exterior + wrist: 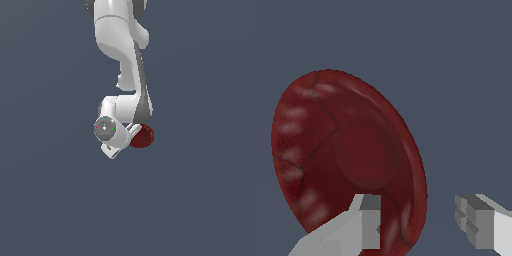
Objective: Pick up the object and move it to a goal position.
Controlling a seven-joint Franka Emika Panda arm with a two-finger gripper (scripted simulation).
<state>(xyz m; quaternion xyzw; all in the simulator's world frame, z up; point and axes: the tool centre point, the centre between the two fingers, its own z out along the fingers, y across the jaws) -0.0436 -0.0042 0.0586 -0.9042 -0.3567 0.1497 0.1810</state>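
Observation:
The object (144, 136) is a small dark red bowl-like thing with a rim, next to the white gripper (132, 134) on the exterior view's right. In the wrist view the object (351, 150) fills much of the picture and shows its round inside. One finger (370, 222) stands in front of the bowl's inside. The other finger (476, 222) is outside the rim, with a strip of background between it and the bowl. The gripper (418, 222) is open, and part of the rim lies between its fingers.
The white arm (122, 45) reaches down from the top of the exterior view. Plain dark grey-blue background surrounds arm and object, and no surface, edge or other thing shows.

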